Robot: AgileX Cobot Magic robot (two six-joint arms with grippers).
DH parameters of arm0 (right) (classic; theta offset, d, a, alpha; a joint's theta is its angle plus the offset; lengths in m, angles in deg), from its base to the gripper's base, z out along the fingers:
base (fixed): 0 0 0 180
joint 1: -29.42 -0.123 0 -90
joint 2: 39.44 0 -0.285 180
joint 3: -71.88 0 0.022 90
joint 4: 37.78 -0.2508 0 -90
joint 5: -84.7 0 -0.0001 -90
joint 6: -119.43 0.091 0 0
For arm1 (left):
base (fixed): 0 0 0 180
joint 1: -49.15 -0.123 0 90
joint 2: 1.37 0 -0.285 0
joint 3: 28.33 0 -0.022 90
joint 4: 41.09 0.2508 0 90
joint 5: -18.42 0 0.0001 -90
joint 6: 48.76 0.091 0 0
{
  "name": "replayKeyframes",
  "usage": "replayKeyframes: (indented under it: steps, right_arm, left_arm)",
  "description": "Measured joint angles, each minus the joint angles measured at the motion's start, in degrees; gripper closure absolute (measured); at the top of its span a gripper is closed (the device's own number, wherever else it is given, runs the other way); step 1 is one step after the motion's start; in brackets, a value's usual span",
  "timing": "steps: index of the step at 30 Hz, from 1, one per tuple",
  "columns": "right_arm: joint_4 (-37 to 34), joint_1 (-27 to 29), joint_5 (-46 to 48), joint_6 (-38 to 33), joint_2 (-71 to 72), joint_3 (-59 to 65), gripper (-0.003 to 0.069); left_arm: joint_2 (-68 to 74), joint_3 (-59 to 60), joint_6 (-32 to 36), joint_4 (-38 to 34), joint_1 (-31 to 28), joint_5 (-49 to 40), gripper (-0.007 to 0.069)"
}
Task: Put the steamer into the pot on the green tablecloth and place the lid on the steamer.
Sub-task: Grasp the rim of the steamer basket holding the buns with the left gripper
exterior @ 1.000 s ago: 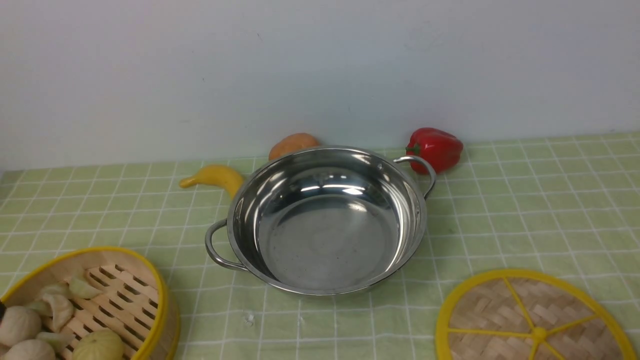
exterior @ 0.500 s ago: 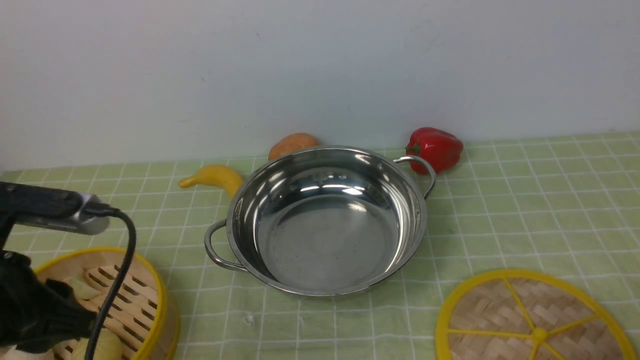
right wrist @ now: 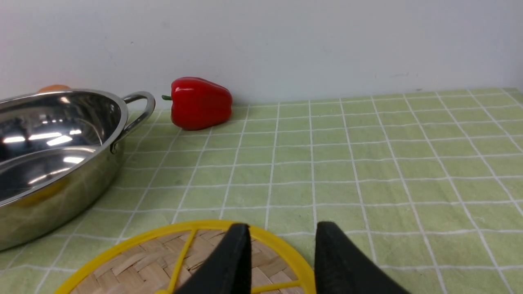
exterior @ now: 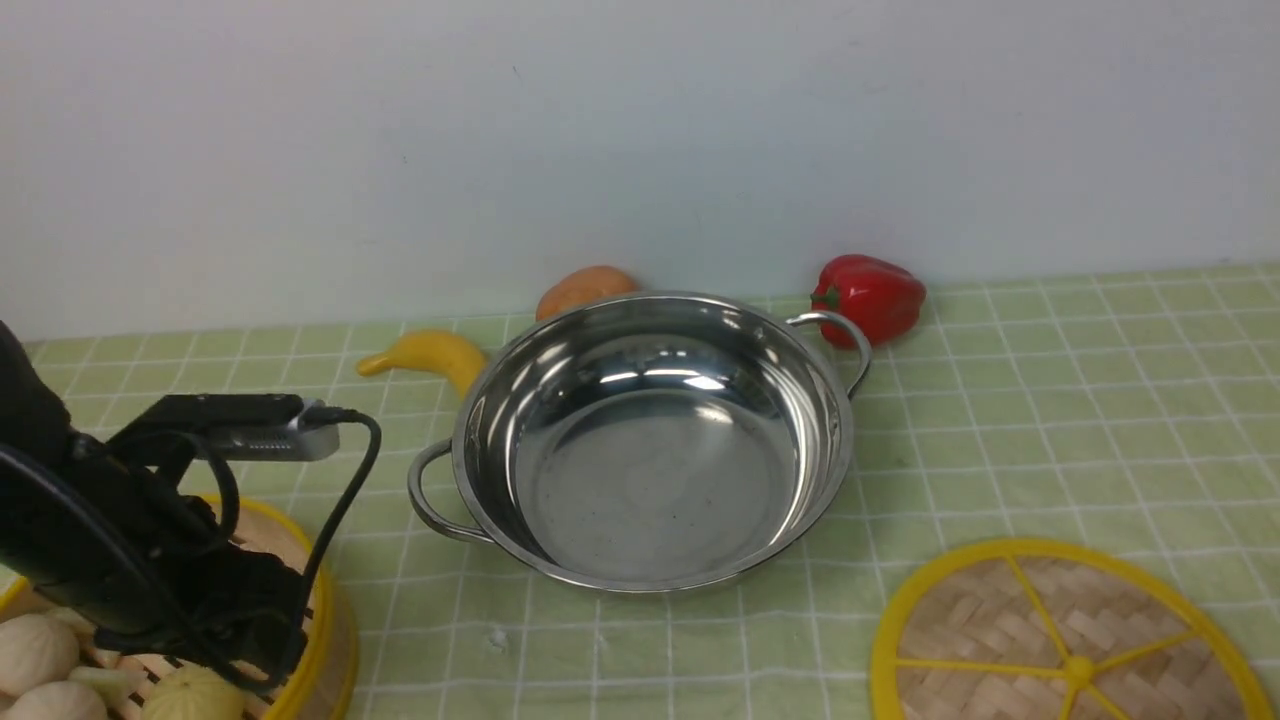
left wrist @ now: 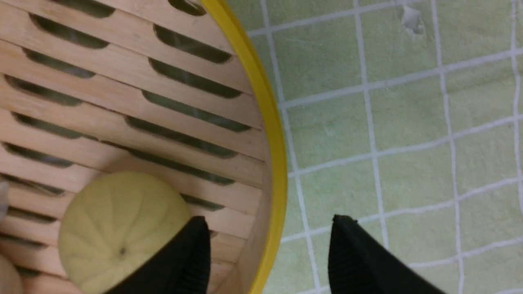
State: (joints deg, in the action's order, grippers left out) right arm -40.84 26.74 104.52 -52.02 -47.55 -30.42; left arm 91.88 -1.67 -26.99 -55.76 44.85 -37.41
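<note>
- Ref. landmark: the pot, shiny stainless steel w/ two loop handles, upright on the green tablecloth covering the desk. Interior bare.
- Steamer: on the cloth, near-left of the pot, apart from the pot's left handle. Yellow rim, slatted wood floor. Pale toy buns sit inside, on the side away from the pot.
- Lid: lies flat on the cloth, near-right of the pot, not touching it. Woven disc, yellow rim, yellow spokes to a hub.
- Left pincer: wide. It straddles the steamer wall on the pot side, one finger inside next to a ribbed bun, the other outside over the cloth. Rim sits in the gap; contact w/ either finger can't be confirmed.
- Right pincer: jaws apart, nothing between them. It is held short of the lid, pointing forward.
- Red bell pepper: behind the pot, just beyond its right handle, by the wall.
- Yellow banana: behind-left of the pot, tip close to the pot rim.
- Orange item: directly behind the pot, partly hidden, type unclear.
</note>
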Motion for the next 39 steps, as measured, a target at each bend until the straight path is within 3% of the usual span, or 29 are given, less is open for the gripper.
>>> replayKeyframes:
  steps: [8, 12, 23, 27, 32, 39]
  right_arm:
    - [0.00, 0.00, 0.00, 0.00, 0.00, 0.00, 0.0417]
    - [0.00, 0.00, 0.00, 0.00, 0.00, 0.00, 0.0417]
    - [0.00, 0.00, 0.00, 0.00, 0.00, 0.00, 0.0417]
    - [0.00, 0.00, 0.00, 0.00, 0.00, 0.00, 0.0417]
    - [0.00, 0.00, 0.00, 0.00, 0.00, 0.00, 0.0417]
    - [0.00, 0.00, 0.00, 0.00, 0.00, 0.00, 0.0417]
  left_arm:
    - [4.83, 0.00, 0.28, -0.56, 2.09, 3.27, 0.0246]
    - [6.63, 0.00, 0.28, 2.98, 5.13, 5.80, 0.0246]
    - [11.35, 0.00, 0.23, 4.42, 5.46, 7.08, 0.0249]
    - [12.37, -0.06, 0.23, 4.55, 5.46, 7.12, 0.0312]
    - [12.54, -0.11, -0.35, 3.48, 5.67, 6.11, 0.0571]
    - [12.54, -0.11, -0.82, 4.66, 5.67, 5.02, 0.0592]
